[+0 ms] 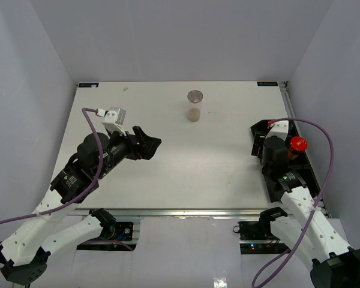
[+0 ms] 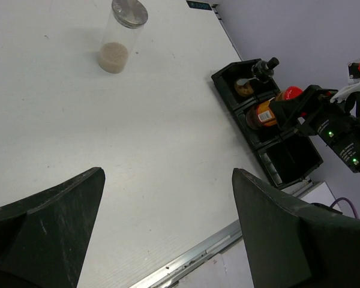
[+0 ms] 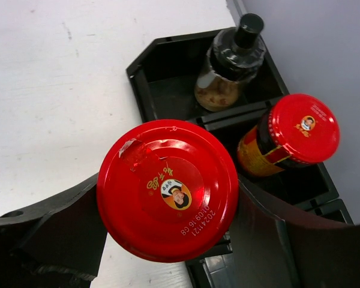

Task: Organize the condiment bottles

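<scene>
My right gripper (image 3: pixel 168 240) is shut on a red-capped bottle (image 3: pixel 168 189) and holds it at the far left edge of the long black tray (image 3: pixel 141 78). A second red-capped bottle (image 3: pixel 300 129) leans in a tray compartment, and its cap shows in the top view (image 1: pixel 297 143). A black-capped bottle (image 3: pixel 231 60) stands in the far compartment. The clear bottle with a silver lid (image 1: pixel 195 105) stands alone at the table's far middle and shows in the left wrist view (image 2: pixel 121 33). My left gripper (image 1: pixel 149 144) is open and empty, well short of it.
The black tray (image 1: pixel 309 174) runs along the table's right edge, under my right arm (image 1: pixel 276 156). The nearest compartment (image 2: pixel 294 159) holds nothing. White walls close in the table on three sides. A metal rail (image 2: pixel 198 255) marks the near edge.
</scene>
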You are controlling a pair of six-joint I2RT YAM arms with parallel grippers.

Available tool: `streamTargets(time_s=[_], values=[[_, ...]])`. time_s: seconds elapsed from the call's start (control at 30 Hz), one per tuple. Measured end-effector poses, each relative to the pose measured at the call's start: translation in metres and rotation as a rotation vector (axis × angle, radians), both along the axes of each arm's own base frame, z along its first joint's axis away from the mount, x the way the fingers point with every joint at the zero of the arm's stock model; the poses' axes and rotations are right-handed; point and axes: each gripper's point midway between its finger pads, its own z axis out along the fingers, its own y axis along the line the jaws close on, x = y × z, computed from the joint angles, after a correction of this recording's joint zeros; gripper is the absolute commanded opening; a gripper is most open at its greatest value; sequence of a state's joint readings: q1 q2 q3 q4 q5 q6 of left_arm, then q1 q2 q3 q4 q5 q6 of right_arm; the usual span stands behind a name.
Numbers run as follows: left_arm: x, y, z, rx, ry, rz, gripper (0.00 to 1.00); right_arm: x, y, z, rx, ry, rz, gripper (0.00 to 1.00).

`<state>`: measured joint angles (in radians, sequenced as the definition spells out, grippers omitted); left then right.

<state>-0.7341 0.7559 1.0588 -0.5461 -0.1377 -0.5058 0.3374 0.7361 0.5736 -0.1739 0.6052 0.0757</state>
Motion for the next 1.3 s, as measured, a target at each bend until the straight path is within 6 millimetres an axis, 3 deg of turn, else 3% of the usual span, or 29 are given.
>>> streamTargets(time_s=[0.37, 0.73, 0.93, 1.13, 1.3], values=[[0.001, -0.001, -0.001, 0.011, -0.001, -0.002, 0.98, 0.002, -0.046, -0.012, 0.012, -0.025, -0.163, 0.08], [0.003, -0.002, -0.003, 0.021, 0.000, -0.005, 0.98, 0.002, -0.061, -0.022, 0.040, -0.045, -0.217, 0.08], [0.003, -0.004, -0.004, 0.022, 0.004, -0.012, 0.98, -0.005, -0.067, -0.041, 0.047, -0.028, -0.246, 0.10], [0.003, -0.004, -0.002, 0.016, -0.002, -0.012, 0.98, -0.005, -0.071, -0.050, 0.062, -0.024, -0.265, 0.21], [0.003, -0.004, -0.002, 0.017, -0.002, -0.012, 0.98, -0.002, -0.072, -0.054, 0.082, -0.034, -0.278, 0.42]])
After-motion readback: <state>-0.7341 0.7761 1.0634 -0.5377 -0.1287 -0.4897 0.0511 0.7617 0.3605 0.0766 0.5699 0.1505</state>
